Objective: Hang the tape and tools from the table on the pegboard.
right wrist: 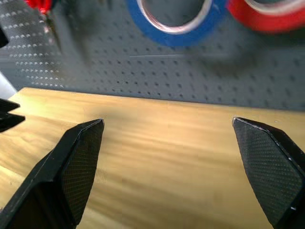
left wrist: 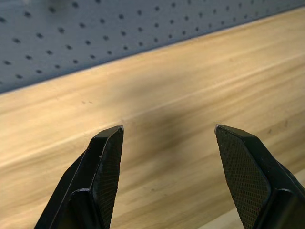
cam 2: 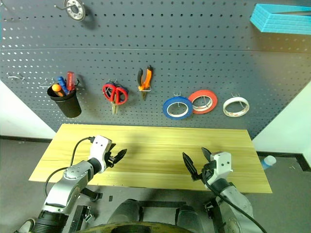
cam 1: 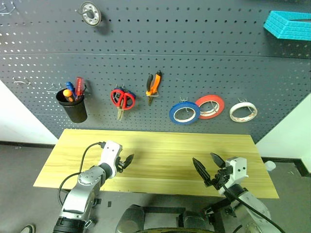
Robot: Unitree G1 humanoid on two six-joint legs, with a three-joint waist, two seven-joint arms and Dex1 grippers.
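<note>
Nearest the robot, the left hand [cam 1: 127, 161] hangs over the near left part of the tabletop [cam 1: 160, 145], its two black fingers spread apart and grasping nothing; the left wrist view shows bare wood grain between them. The right hand [cam 1: 209, 167] hangs over the near right part of the tabletop, fingers spread wide and also empty, with plain wood between them in its wrist view.

Behind the tabletop stands the dark grey pegboard [cam 1: 204, 73]. Everything from the task already hangs there in a rough row. At the left a black cup [cam 1: 73, 108] hangs on the board, holding screwdrivers, among them the orange-handled screwdriver [cam 1: 67, 94] beside a red one and a blue one. To its right hang the red-handled scissors [cam 1: 122, 100], blades pointing down. Next come the pliers [cam 1: 153, 85] with orange-and-black handles, hung a little higher, handles up. Further right is a blue tape roll [cam 1: 184, 112], overlapping the edge of a red-orange tape roll [cam 1: 210, 106] just beside it. The whitish tape roll [cam 1: 243, 111] hangs apart from them, furthest right in the row.

Higher up, a metal ring [cam 1: 90, 13] hangs at the upper left, and a stack of blue foam pieces [cam 1: 287, 24] sits at the upper right.
</note>
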